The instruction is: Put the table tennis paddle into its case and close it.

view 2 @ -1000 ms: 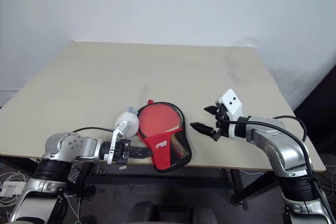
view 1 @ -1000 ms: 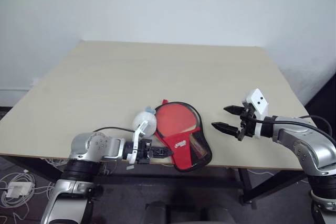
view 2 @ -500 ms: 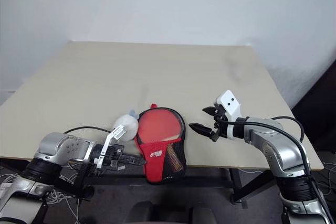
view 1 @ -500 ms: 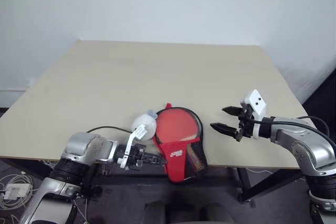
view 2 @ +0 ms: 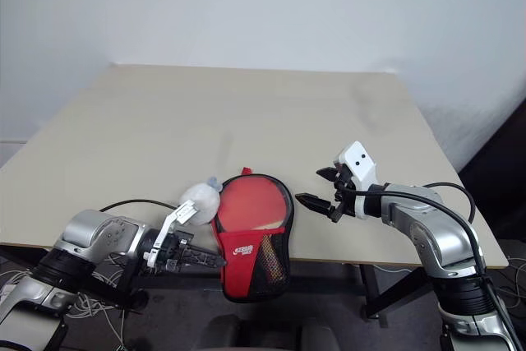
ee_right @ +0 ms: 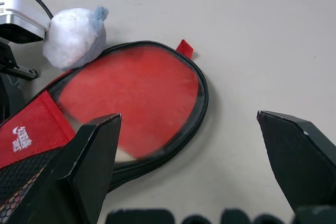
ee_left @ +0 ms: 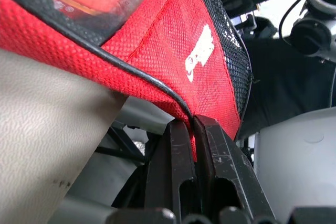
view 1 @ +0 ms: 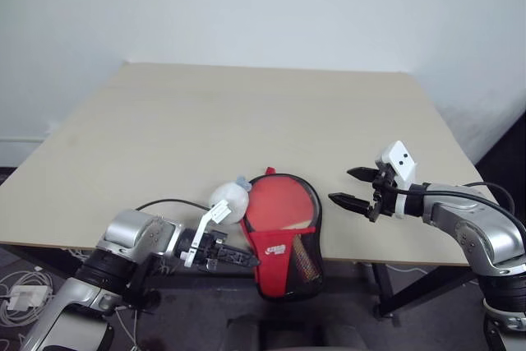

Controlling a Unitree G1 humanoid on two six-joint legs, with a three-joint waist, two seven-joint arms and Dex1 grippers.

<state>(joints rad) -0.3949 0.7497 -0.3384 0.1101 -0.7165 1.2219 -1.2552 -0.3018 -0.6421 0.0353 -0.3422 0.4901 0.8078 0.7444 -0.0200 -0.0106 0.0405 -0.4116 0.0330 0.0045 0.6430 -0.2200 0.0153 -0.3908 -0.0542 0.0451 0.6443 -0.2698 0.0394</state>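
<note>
The case lies at the near edge of the tabletop, at about 6 o'clock from the tabletop's middle, with its narrow red end and black mesh pocket hanging over that edge toward the robot. The table tennis paddle sits inside the case's round part, under its clear plastic window, its red face up and ringed by the black zip edge, with a strip of the light wooden handle showing where the red flap begins. The left hand reaches in from 9 o'clock of the case, below the tabletop's edge, and its two black fingers are pressed together on the case's black-piped rim, the red fabric with the white logo stretching away from the pinch. A small white lumpy wad rests on the tabletop touching the case at its 10 o'clock side. The right hand hovers above the tabletop at 3 o'clock of the case, near it but apart, with its fingers spread wide and nothing between them, pointing toward the paddle.
</note>
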